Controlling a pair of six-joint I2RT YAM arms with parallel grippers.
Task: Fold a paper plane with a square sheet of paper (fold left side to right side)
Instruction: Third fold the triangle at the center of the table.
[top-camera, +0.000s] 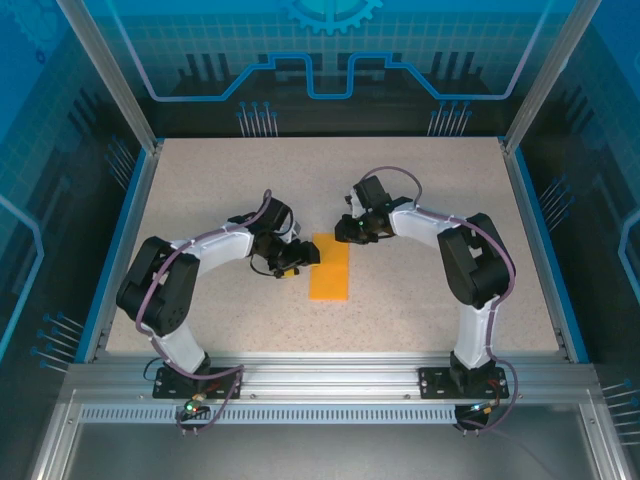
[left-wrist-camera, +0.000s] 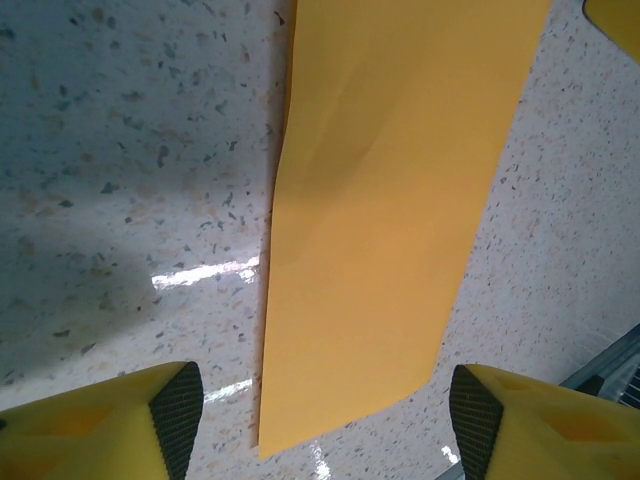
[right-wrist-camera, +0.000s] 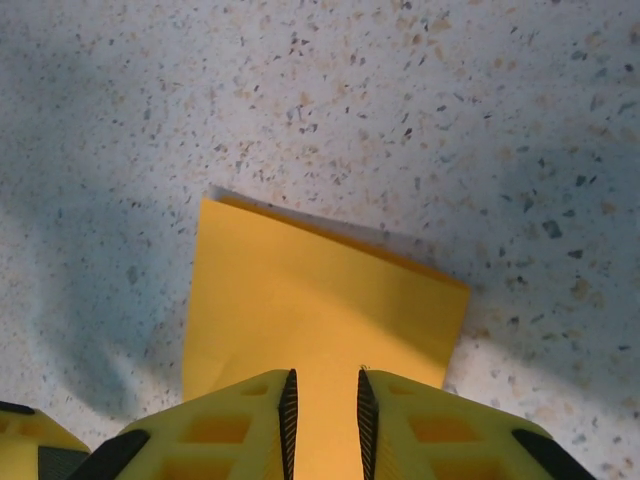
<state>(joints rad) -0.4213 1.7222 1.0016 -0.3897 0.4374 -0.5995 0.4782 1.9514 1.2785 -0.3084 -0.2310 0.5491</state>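
Observation:
The square sheet of paper (top-camera: 330, 267) lies flat on the table as a bright orange folded rectangle, long side running away from the arms. My left gripper (top-camera: 297, 258) sits at its left edge, low over the table. In the left wrist view the left gripper (left-wrist-camera: 320, 425) is open wide, and the near end of the paper (left-wrist-camera: 380, 230) lies between and ahead of its fingertips (left-wrist-camera: 175, 415). My right gripper (top-camera: 345, 232) hovers at the paper's far end. In the right wrist view the right gripper (right-wrist-camera: 323, 420) has its jaws drawn close, a narrow gap left, over the flat paper (right-wrist-camera: 320, 300).
The speckled table (top-camera: 430, 190) is bounded by a blue rim (top-camera: 535, 240) at the sides and an aluminium rail (top-camera: 330, 375) in front. Both arms reach inward towards the middle, their elbows out to the sides.

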